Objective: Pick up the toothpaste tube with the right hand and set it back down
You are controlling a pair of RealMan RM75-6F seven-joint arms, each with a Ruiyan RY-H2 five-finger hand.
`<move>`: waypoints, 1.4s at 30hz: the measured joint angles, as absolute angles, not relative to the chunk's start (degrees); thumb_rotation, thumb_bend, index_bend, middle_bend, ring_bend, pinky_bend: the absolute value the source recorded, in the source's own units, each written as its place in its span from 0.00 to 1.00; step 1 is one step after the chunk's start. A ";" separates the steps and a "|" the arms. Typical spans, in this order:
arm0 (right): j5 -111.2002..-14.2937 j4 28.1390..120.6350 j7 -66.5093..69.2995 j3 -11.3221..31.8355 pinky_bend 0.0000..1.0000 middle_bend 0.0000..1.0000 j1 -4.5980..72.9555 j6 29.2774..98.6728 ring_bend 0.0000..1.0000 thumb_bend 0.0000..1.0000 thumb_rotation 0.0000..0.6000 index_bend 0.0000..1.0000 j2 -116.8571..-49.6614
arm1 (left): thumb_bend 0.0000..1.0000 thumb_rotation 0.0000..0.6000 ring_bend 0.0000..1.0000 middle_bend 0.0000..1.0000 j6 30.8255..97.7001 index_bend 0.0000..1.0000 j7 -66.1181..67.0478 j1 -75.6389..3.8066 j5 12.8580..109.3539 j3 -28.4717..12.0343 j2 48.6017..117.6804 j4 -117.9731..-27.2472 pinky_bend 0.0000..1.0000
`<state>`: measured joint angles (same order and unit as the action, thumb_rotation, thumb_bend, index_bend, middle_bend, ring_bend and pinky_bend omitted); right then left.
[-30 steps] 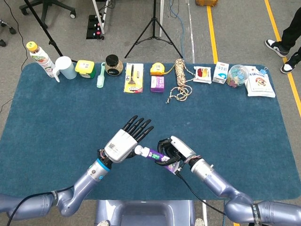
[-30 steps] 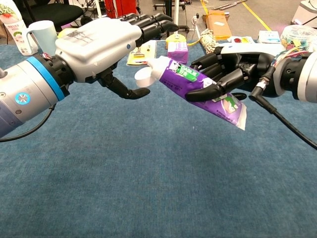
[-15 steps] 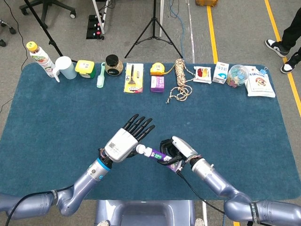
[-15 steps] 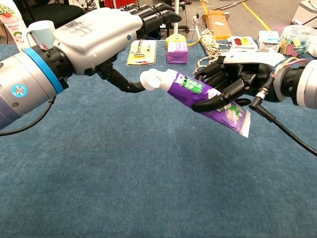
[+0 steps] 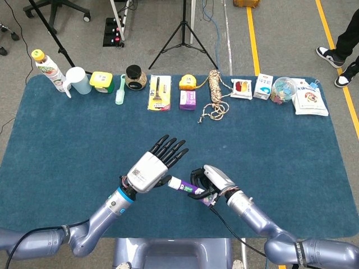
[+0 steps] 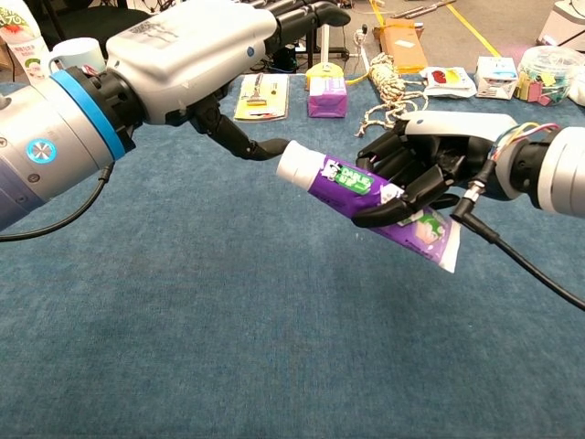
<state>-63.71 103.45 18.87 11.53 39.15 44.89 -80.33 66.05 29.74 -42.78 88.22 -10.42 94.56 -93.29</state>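
While my right hand [image 6: 430, 174] is gripping the purple plastic toothpaste tube [image 6: 366, 197] above the blue table [image 6: 228, 347], cap pointing left, my left hand [image 6: 196, 55] is hovering open.

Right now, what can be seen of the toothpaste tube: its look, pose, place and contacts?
The toothpaste tube is purple with a green label patch, a white cap and a flat crimped tail. It looks like soft plastic. The right robot hand holds it around the middle, above the blue table cover, cap pointing toward the left robot hand and slightly higher than the tail. A fingertip of the left robot hand sits at the cap; contact is unclear.
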 measured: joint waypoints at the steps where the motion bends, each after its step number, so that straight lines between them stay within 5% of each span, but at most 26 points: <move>1: -63.60 103.46 18.77 11.45 0.96 0.78 39.16 44.87 0.84 0.29 1.00 0.82 -80.45 | 0.26 0.94 0.00 0.00 66.03 0.00 29.75 -42.76 88.06 -10.43 94.52 -93.51 0.01; 11: -64.73 102.87 22.87 11.58 0.96 0.78 37.91 44.67 0.84 0.29 1.00 0.82 -80.63 | 0.26 0.90 0.00 0.00 64.06 0.00 27.30 -41.56 78.78 -12.37 89.74 -99.77 0.01; 14: -65.68 102.62 25.15 11.81 0.96 0.78 37.32 44.61 0.84 0.28 1.00 0.82 -80.45 | 0.22 0.71 0.00 0.00 62.51 0.00 25.54 -41.46 74.42 -13.48 87.96 -101.68 0.01; 18: -66.92 102.20 27.65 12.18 0.96 0.78 36.79 44.44 0.84 0.28 1.00 0.82 -80.33 | 0.06 0.22 0.00 0.00 59.67 0.00 21.84 -41.65 69.88 -14.57 86.17 -103.61 0.01; 21: -67.62 101.93 29.12 12.49 0.96 0.78 36.61 44.28 0.84 0.28 1.00 0.82 -80.44 | 0.01 0.02 0.00 0.00 56.69 0.00 17.82 -42.08 67.04 -15.17 85.24 -104.64 0.00; 32: -68.83 101.61 32.06 13.77 0.96 0.78 36.64 44.43 0.85 0.29 1.00 0.82 -81.33 | 0.00 0.00 0.00 0.00 42.90 0.00 -2.65 -45.38 58.45 -18.63 84.08 -105.55 0.00; 42: -68.51 101.01 32.24 13.89 0.96 0.78 37.08 44.17 0.85 0.30 1.00 0.83 -82.22 | 0.00 0.00 0.00 0.00 43.91 0.00 -8.03 -46.65 60.09 -19.22 87.19 -103.96 0.00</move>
